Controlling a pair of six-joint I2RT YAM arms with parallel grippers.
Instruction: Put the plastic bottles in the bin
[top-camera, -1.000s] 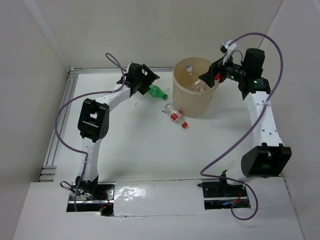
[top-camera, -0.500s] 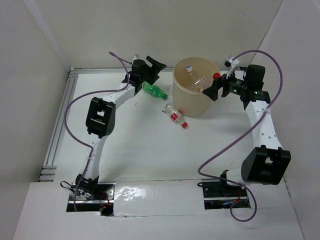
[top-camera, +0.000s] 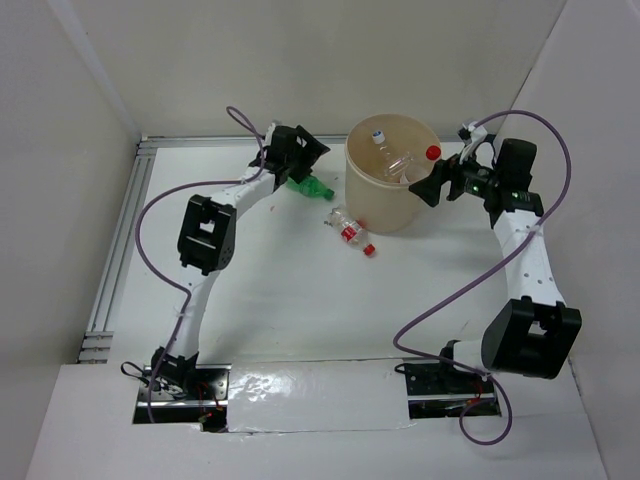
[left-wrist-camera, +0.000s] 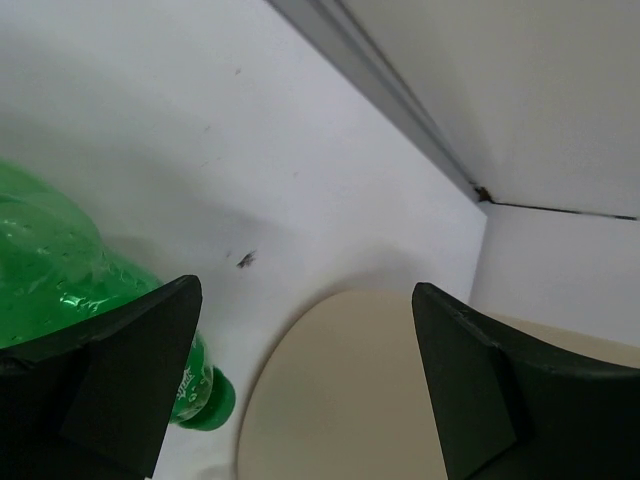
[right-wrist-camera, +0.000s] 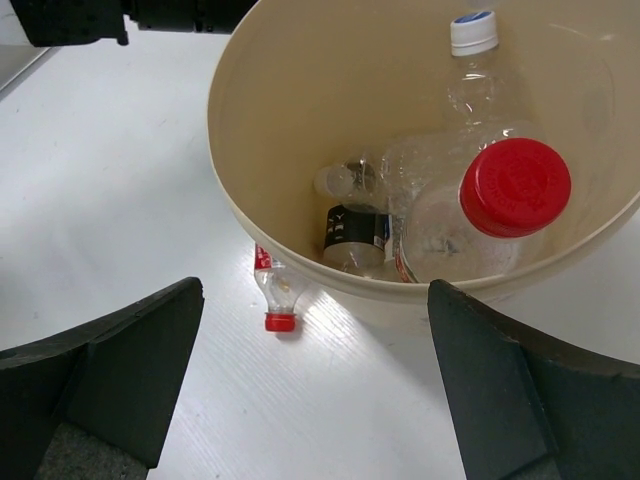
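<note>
- The white counter (top-camera: 300, 300) is walled on the left, far and right sides, with a metal rail (top-camera: 125, 240) along its left and far edges. A broad bare stretch lies between the two arms, in front of the bin.
- The bin (top-camera: 388, 212) stands upright toward the far edge, right of centre, with a gap to the far wall.
- The right tool (top-camera: 437, 185) hovers just off the bin's right rim, its jaws spread fully and holding nothing.
- The left tool (top-camera: 300, 165) sits low at the far left of the bin, jaws also fully spread and gripping nothing.
- The green bottle (top-camera: 316, 187) lies on the counter under the left tool, beside one finger, its cap toward the bin's wall.
- A red-capped bottle (right-wrist-camera: 515, 187) is inside the bin by the right rim, cap about level with the edge.
- A white-capped bottle (right-wrist-camera: 475, 60) and a black-labelled bottle (right-wrist-camera: 352, 235) lie inside the bin.
- A red-labelled bottle (top-camera: 350, 232) lies on the counter, just in front of the bin's base.
</note>
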